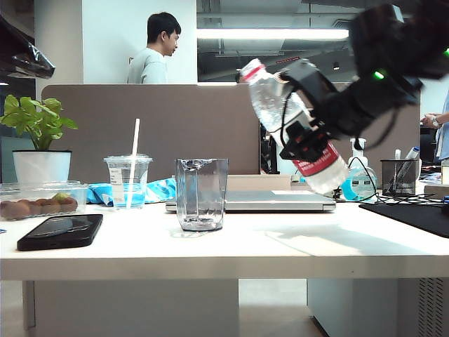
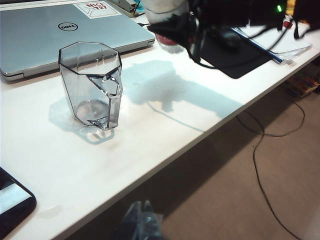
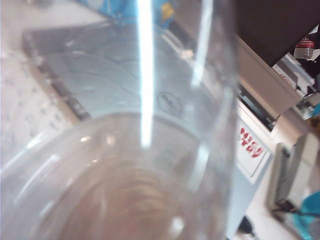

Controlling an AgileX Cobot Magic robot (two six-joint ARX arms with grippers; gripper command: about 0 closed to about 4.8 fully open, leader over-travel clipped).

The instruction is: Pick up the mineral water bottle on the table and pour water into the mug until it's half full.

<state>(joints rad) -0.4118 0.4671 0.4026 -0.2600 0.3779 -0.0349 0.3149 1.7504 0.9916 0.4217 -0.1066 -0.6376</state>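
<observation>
Right gripper (image 1: 309, 133) in the exterior view is clamped around the middle of the mineral water bottle (image 1: 280, 112), holding it in the air above the right part of the table (image 1: 231, 246). That bottle is clear ribbed plastic, tilted with its red-ringed neck up and toward the left and its base low on the right; a white-and-red label wraps the lower body, its writing too small to read. Well to its left the mug (image 1: 202, 194), a clear grey-tinted faceted tumbler, stands upright on the white table top in front of a closed silver laptop (image 1: 266, 202). Farther left are a lidded plastic cup (image 1: 127, 181) with a white straw, a black phone (image 1: 60, 231) lying flat and a potted plant (image 1: 41, 144). The left gripper shows at the top-left corner, partly cut off by the frame edge.

From the left wrist view, the mug (image 2: 93, 84) shows 8-sided walls and stands near the table (image 2: 165, 125) edge, just in front of the laptop (image 2: 55, 32), whose lid carries a round "DELL" badge and a white sticker with red letters I cannot make out. The right gripper (image 2: 185, 27) hangs dark and blurred above the far side, closed on the bottle (image 2: 162, 12). A grey blurred tip of the left gripper (image 2: 142, 225) shows at the frame edge; whether it is spread or pressed together I cannot tell.

The right wrist view is filled by the bottle (image 3: 125, 150), its transparent wall right against the lens, with the laptop (image 3: 100, 75) and its round badge seen through it.
</observation>
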